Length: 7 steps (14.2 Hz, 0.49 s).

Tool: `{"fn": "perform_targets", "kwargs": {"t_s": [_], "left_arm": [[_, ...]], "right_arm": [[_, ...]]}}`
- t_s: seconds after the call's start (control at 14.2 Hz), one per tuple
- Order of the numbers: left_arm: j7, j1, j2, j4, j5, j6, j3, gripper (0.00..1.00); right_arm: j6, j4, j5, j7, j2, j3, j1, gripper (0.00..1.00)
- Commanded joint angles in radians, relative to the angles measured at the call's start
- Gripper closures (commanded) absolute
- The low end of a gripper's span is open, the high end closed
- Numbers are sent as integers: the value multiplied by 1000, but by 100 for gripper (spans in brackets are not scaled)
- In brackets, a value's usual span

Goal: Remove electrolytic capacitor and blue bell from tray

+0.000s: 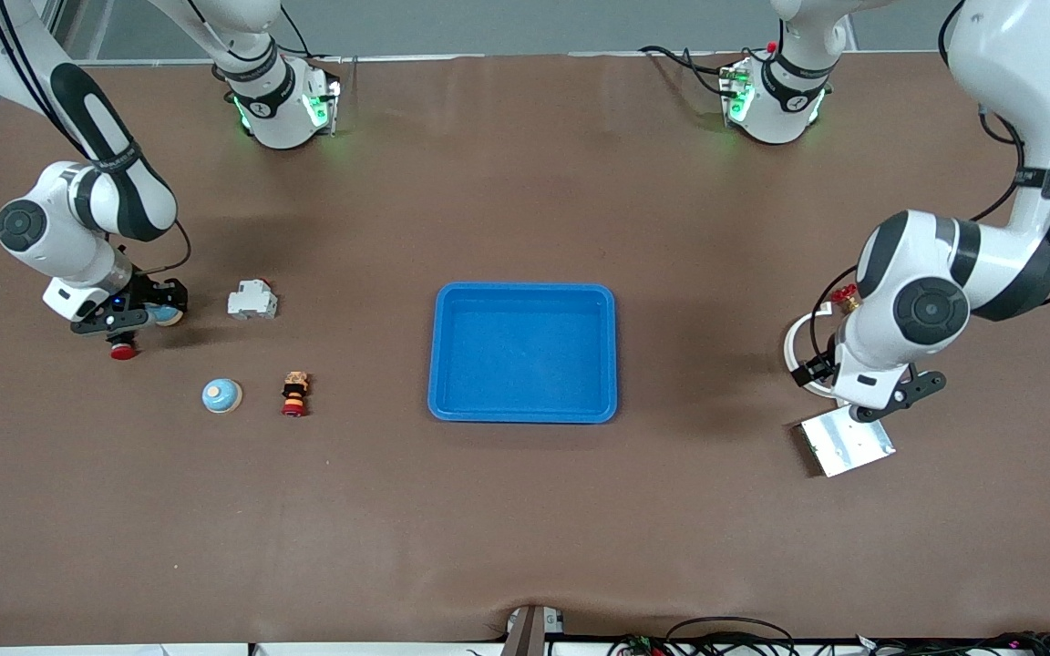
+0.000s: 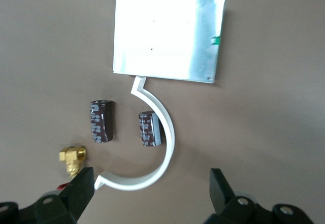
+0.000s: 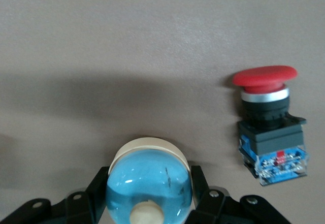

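The blue tray point(image 1: 523, 352) lies empty: the left pincer point(image 2: 152, 186) gapes over two capacitors point(image 2: 100, 120) on the table point(image 1: 525, 528), while the right pincer point(image 3: 150, 193) clasps the blue bell point(image 3: 150, 178).

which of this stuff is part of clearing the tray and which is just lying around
Job: tray; blue bell in the shut right gripper; electrolytic capacitors under the open left gripper.
Lying about: second blue bell, red push button, white block, stacked part, silver plate, white arc, brass fitting.

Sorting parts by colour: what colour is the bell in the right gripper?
Glossy light blue with a cream base and knob; the bell shows best in the right wrist view.
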Motion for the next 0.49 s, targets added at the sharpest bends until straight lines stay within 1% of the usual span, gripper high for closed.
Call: {"fn": "perform_targets", "kwargs": {"t_s": [0.0,0.14,0.21,0.28,0.35,0.42], "left_arm": [[29,3,-124,19,-10,-91,-20,0],[136,3,-133,105,-14,-165,-22,0],[194,3,-133,156,-14,-208,-22,0],[251,4,-133,200,-16,-248,-22,0],[297,3,-135,246,-31,-306,-24,0],[325,4,-136,304,-62,-373,-22,0]], "right_arm": [[17,1,-9,25,7,5,3,100],[18,2,-9,25,21,6,2,100],[18,5,-9,25,27,6,0,93],[21,7,-9,25,35,6,0,92],[29,7,-9,25,38,6,0,78],[30,8,-9,25,41,6,-1,10]]}}
